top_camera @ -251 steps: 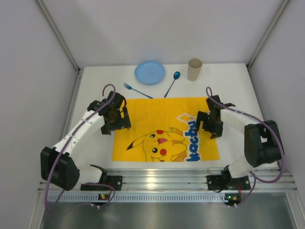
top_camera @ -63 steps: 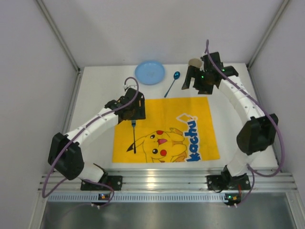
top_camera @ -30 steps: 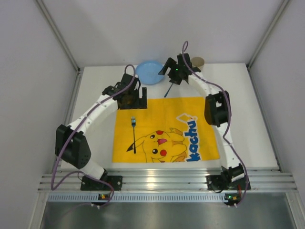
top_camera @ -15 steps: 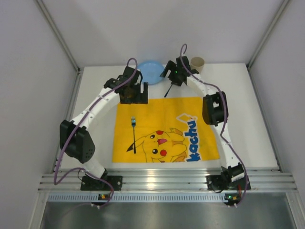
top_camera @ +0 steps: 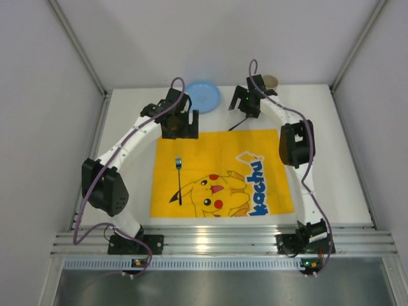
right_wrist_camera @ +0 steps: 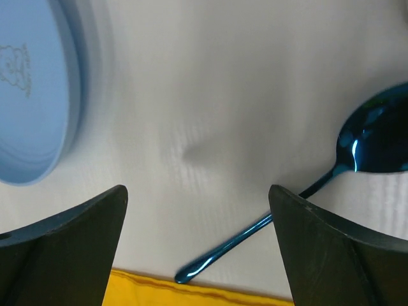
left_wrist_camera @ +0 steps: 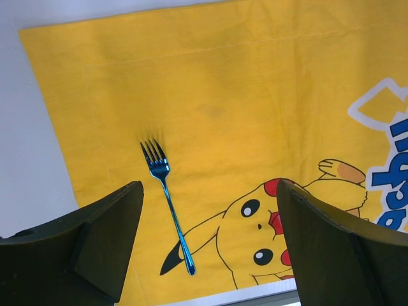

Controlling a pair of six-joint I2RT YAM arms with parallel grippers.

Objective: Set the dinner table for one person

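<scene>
Where spoon lies, right gripper gapes, seemingly just above.

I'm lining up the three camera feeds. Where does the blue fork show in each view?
Top external: the fork lies on the left part of the yellow mat, tines pointing away from the arm bases.
Left wrist: lower left of centre, on the mat, tines toward the top.
Right wrist: not in it.
Shared landmark: the yellow mat, which in the right wrist view is only a strip along the bottom edge.
</scene>
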